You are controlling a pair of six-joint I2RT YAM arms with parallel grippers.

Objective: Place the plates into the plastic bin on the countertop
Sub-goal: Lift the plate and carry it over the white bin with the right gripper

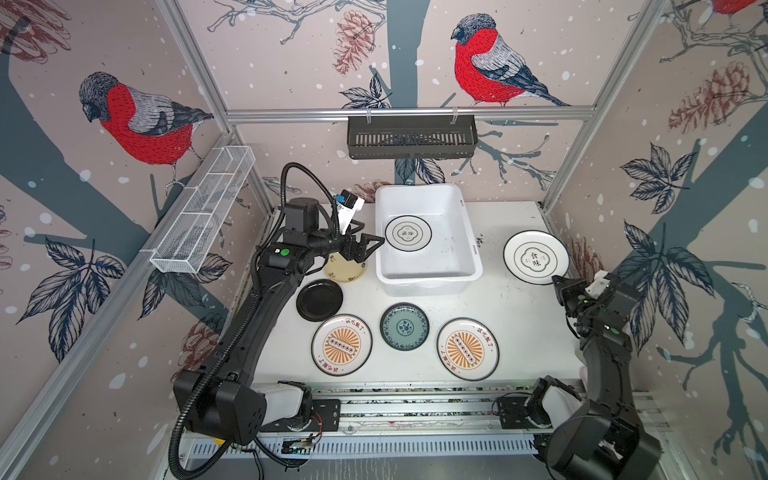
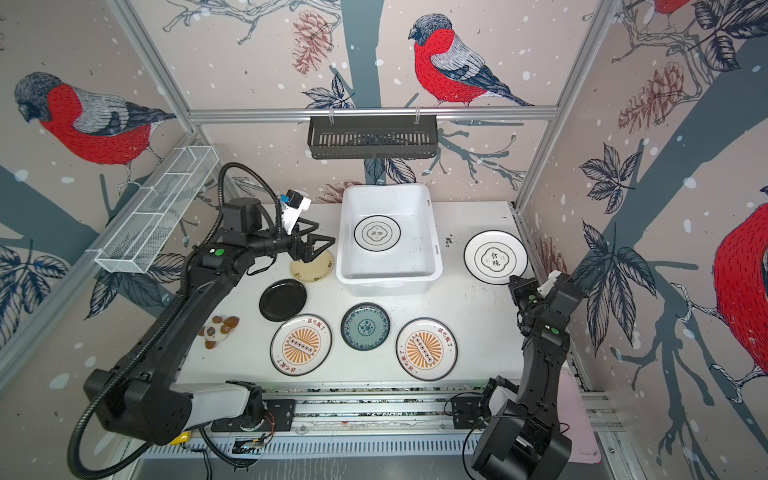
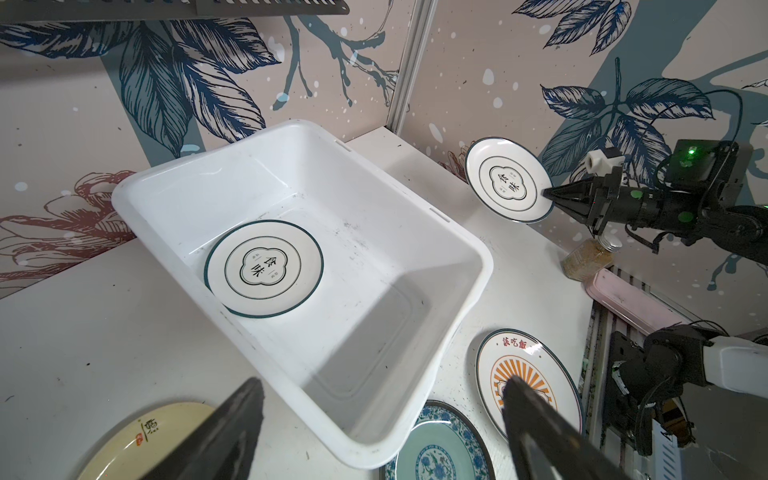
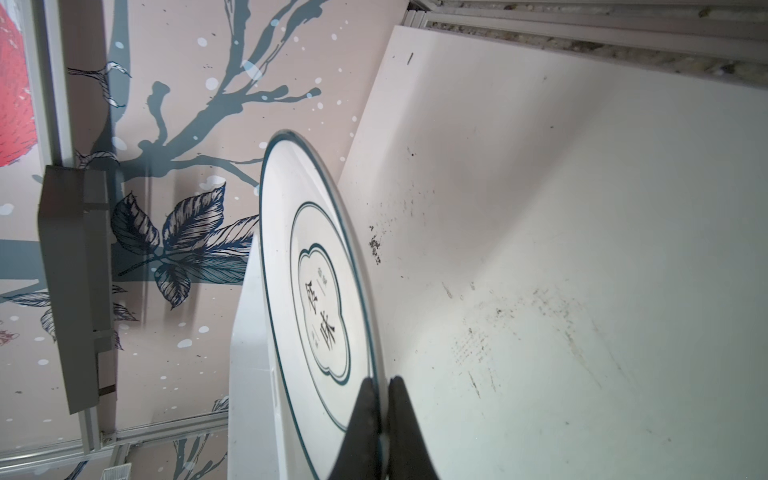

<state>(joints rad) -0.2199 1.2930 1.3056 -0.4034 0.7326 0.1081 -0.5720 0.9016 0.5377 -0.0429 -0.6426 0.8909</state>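
The white plastic bin (image 1: 428, 282) (image 2: 388, 284) (image 3: 457, 249) stands at the back middle of the countertop (image 1: 519, 316). One quatrefoil plate (image 1: 408, 233) (image 3: 264, 268) lies flat inside it. My right gripper (image 1: 559, 280) (image 4: 380, 380) is shut on the near rim of a second quatrefoil plate (image 1: 535, 257) (image 3: 509, 185) (image 4: 316, 270), held to the right of the bin. My left gripper (image 1: 370, 241) (image 3: 382, 382) hangs open and empty by the bin's left wall, over the pale yellow plate (image 1: 345, 272). On the countertop lie a black plate (image 1: 319, 300), a teal plate (image 1: 404, 326) and two sunburst plates (image 1: 341, 345) (image 1: 467, 349).
A black slotted rack (image 1: 411, 137) hangs on the back rail and a white wire basket (image 1: 203, 212) on the left rail. A small plush toy (image 2: 218, 330) lies at the left edge. A spice jar (image 3: 590, 257) and a pink lid (image 3: 636, 299) sit off the right edge.
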